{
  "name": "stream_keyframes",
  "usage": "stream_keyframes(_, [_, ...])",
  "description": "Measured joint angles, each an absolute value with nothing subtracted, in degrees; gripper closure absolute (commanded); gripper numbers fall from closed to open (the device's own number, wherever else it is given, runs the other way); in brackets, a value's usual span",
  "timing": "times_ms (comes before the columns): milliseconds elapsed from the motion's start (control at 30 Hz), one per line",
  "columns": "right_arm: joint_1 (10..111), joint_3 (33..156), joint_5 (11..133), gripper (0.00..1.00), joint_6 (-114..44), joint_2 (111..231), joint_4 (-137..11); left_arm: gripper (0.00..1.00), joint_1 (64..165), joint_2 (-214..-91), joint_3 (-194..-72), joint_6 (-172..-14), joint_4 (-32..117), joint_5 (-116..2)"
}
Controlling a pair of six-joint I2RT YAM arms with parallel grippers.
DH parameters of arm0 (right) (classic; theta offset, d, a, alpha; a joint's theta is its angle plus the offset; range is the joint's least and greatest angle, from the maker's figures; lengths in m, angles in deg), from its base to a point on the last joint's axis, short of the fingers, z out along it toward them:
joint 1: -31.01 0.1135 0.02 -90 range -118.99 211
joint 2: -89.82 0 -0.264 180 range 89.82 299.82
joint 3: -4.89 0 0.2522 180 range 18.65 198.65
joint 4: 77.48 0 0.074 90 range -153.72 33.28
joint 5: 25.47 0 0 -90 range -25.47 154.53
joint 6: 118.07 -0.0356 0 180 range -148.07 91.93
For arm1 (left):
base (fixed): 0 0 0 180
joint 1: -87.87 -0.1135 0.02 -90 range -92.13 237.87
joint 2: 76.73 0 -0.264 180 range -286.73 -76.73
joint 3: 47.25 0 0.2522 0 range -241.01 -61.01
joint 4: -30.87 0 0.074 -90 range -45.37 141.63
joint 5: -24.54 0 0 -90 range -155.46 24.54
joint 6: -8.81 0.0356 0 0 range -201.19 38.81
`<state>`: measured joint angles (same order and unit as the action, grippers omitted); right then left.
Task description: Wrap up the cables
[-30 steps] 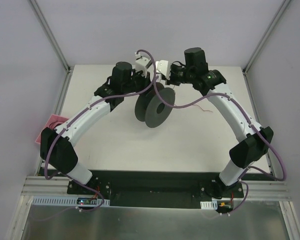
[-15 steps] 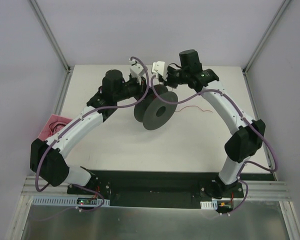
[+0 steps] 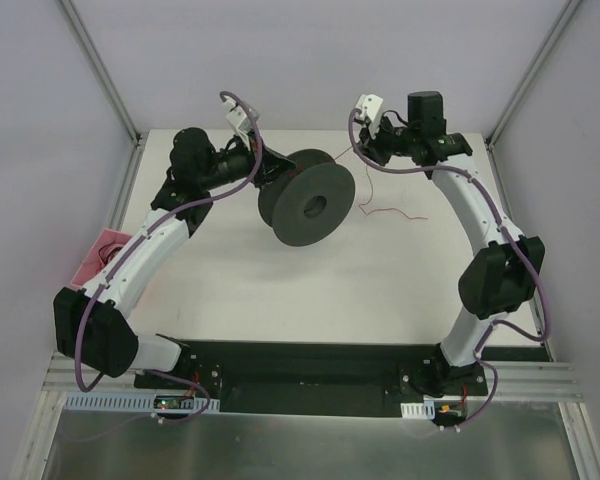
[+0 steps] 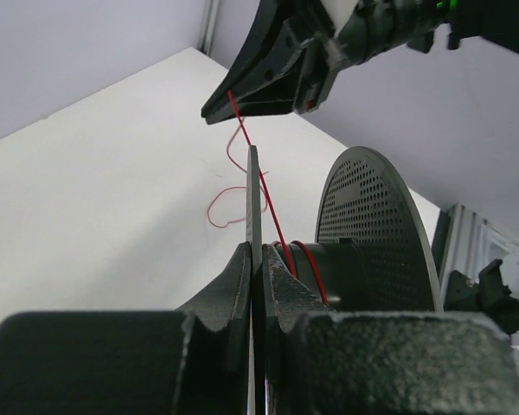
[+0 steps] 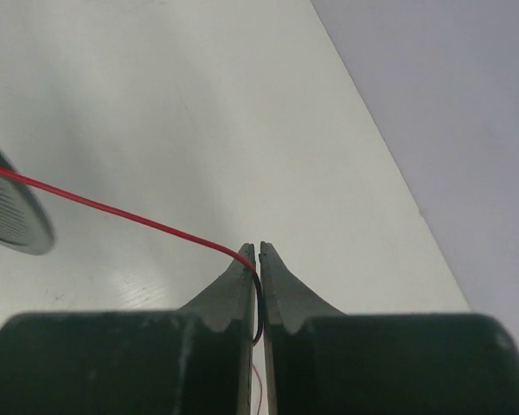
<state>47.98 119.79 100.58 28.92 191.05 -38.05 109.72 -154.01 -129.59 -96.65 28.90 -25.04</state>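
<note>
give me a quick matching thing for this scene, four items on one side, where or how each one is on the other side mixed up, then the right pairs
Things:
1. left claw
2. right claw
3. spool
4. pink object

States:
A. at the left edge of the table
B. shut on the red wire
C. shut on a thin flange of item 3
D. dark grey, a few red turns on its hub

Pairs: 1-C, 2-B, 3-D, 4-A

white table [image 3: 380, 290] boxed by pale grey walls [image 3: 310, 60], metal corner posts [image 3: 100, 70].
</note>
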Motion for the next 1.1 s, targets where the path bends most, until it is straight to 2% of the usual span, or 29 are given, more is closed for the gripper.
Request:
stream_keyframes(367, [44.24, 111.51, 102.94, 0.92, 19.85, 191.05, -41.48, 1.0, 104.43, -157.07, -141.5, -115.47, 25.52, -20.97])
stream_keyframes(667, [42.53, 102.28, 103.4, 0.94, 17.12, 191.05, -42.31, 1.0, 99.05, -160.5, -151.03, -128.74, 26.59, -29.08])
stream_keyframes(800, [42.43, 98.94, 103.58, 0.72, 17.03, 190.87, -42.53, 1.0, 97.57, -160.89, -152.63, -131.51, 28.27, -31.88])
stream_keyframes(900, [42.43, 96.69, 103.71, 0.45, 16.79, 190.35, -44.19, 1.0, 97.26, -160.96, -152.74, -132.41, 28.9, -32.52])
stream_keyframes(967, [42.43, 95.01, 103.69, 0.31, 16.0, 189.26, -46.4, 1.0, 97.26, -161.02, -152.74, -132.67, 29.14, -32.19])
stream_keyframes(1100, [42.43, 94.74, 103.62, 0.2, 12.46, 187.77, -50.73, 1.0, 97.26, -161.04, -152.74, -132.65, 28.97, -29.91])
